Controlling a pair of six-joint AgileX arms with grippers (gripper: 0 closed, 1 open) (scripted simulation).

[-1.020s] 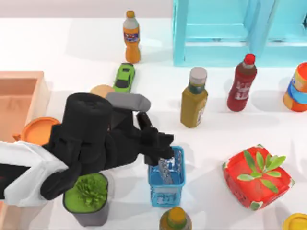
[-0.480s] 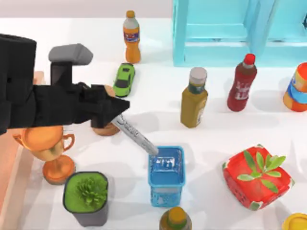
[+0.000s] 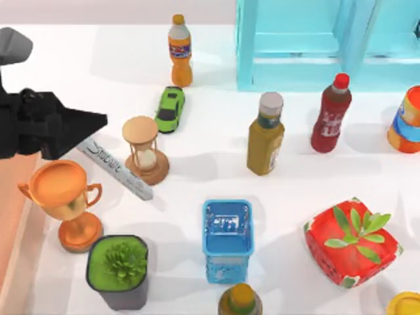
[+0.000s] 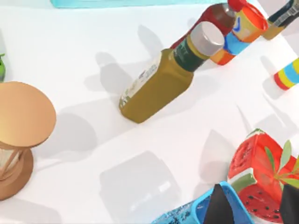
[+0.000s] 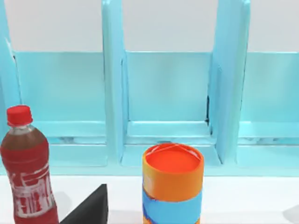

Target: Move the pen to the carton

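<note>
The pen (image 3: pixel 115 168) is gripped at its capped end by the closed jaws of the left gripper (image 3: pixel 84 133), held aloft just beside the hourglass (image 3: pixel 146 150); transfer into the carton (image 3: pixel 12 216) beyond the trophy (image 3: pixel 64 200) remains, while the right arm idles.

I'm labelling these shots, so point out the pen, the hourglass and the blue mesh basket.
pen (image 3: pixel 118 170), top view, grey lettered barrel.
hourglass (image 3: pixel 140 131), top view, round top disc.
blue mesh basket (image 3: pixel 227 252), top view, near rim.

Glossy metallic trophy (image 3: pixel 61 190), wooden hourglass (image 3: pixel 145 150), smooth silver-grey pen (image 3: pixel 115 168)
</note>
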